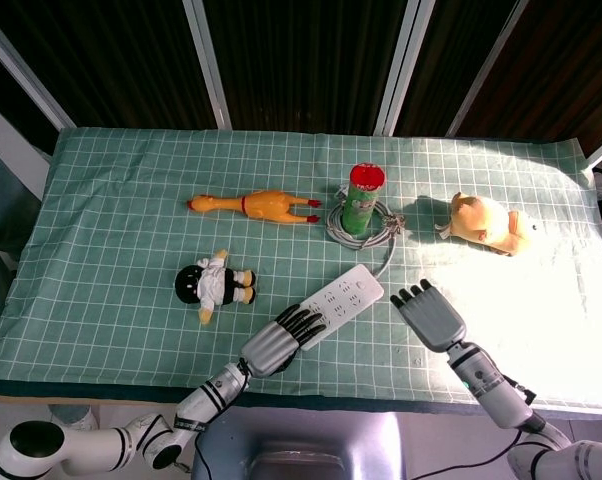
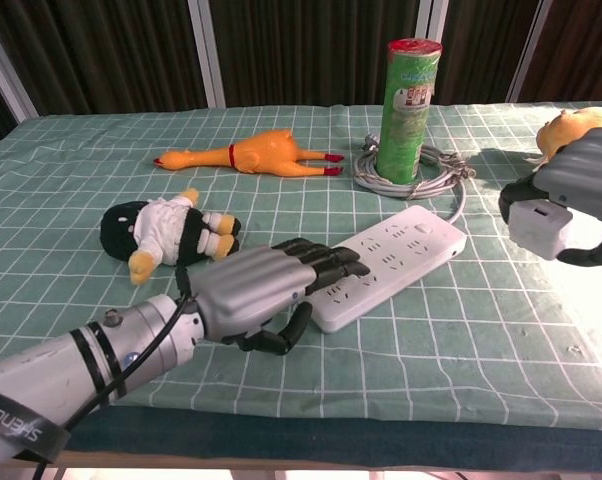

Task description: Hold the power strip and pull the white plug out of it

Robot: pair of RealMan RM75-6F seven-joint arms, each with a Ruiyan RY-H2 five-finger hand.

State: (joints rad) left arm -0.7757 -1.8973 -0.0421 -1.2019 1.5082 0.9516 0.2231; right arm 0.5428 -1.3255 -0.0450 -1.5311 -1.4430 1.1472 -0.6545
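- Left hand [image 2: 249, 290]: flat, fingers resting on the near end of the power strip [image 2: 393, 260], on the checked cloth [image 1: 121, 220]
- Right hand [image 2: 571, 195]: holding white plug [image 2: 536, 228], unplugged, clear of strip

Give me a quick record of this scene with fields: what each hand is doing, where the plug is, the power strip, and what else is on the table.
left hand: fingers rest on the near end of the power strip
right hand: holds the white plug, raised to the right of the strip
plug state: out of the strip, apart from it
power strip: white, lying flat and diagonal on the green checked tablecloth
other items: rubber chicken, green can within a coiled cable, panda doll, yellow plush toy
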